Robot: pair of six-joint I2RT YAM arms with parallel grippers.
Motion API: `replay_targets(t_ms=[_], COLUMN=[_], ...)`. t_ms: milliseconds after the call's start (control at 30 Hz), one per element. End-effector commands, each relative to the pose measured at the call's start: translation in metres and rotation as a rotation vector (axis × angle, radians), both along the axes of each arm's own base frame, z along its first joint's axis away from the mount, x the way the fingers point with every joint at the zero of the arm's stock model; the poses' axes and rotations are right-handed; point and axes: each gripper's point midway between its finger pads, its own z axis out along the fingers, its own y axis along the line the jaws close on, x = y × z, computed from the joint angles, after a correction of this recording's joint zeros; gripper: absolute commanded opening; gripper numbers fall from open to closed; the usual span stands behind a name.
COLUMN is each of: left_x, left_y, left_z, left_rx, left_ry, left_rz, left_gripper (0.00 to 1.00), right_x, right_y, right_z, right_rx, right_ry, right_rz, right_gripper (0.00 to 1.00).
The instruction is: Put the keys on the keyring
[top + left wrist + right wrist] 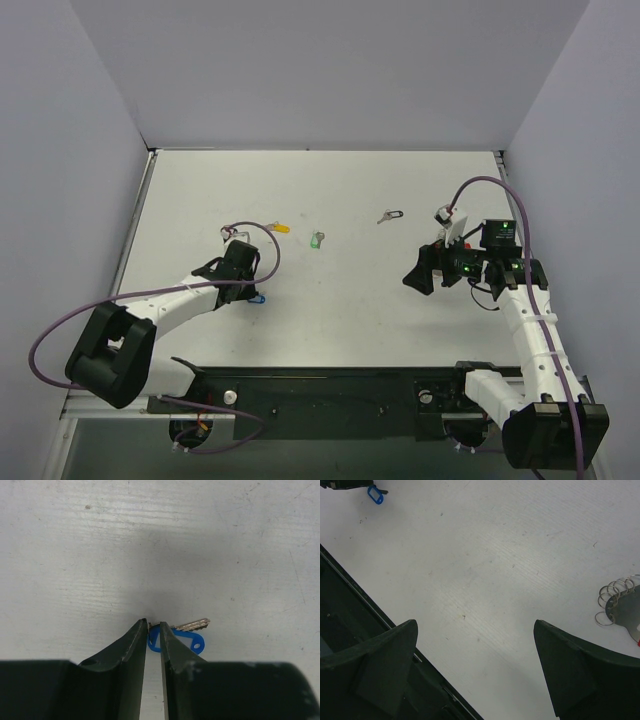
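Observation:
The blue-tagged key (192, 641) lies on the white table, its silver blade (194, 625) pointing right. My left gripper (154, 630) has its fingers drawn close, with the tag's left end between the tips, not yet pinched. From above, that gripper (250, 288) sits low over the blue key (261, 297). More keys lie farther back: yellow-tagged (282, 227), green-tagged (317, 240) and black-tagged (390, 215). The keyring (619, 602), a silver plate with small rings, lies at the right edge of the right wrist view. My right gripper (475, 625) hangs wide open over bare table, holding nothing.
The black base rail (330, 395) runs along the near edge and shows in the right wrist view (365, 630). Grey walls close the table (330, 330) at back and sides. A purple cable (262, 232) loops above the left wrist.

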Motion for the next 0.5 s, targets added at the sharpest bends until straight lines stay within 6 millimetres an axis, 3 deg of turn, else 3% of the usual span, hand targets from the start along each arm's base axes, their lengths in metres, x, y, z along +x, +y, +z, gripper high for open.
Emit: replay_targets(t_ms=[0,467], left_x=[0.0138,0.0124], left_y=[-0.0052,-0.005], left_z=[0.0244,0.0244], left_rx=[-0.019,-0.016], left_ry=[-0.07,-0.066], left_rz=[0.008,0.009], left_gripper=[0.27,0.24], right_x=[-0.0041,-0.005], right_y=[0.0026,0.0035], right_z=[-0.0012,-0.0012], right_rx=[-0.001,-0.003], right_ry=[0.01,0.01], right_rz=[0.026,0.034], right_gripper=[0.94,0.95])
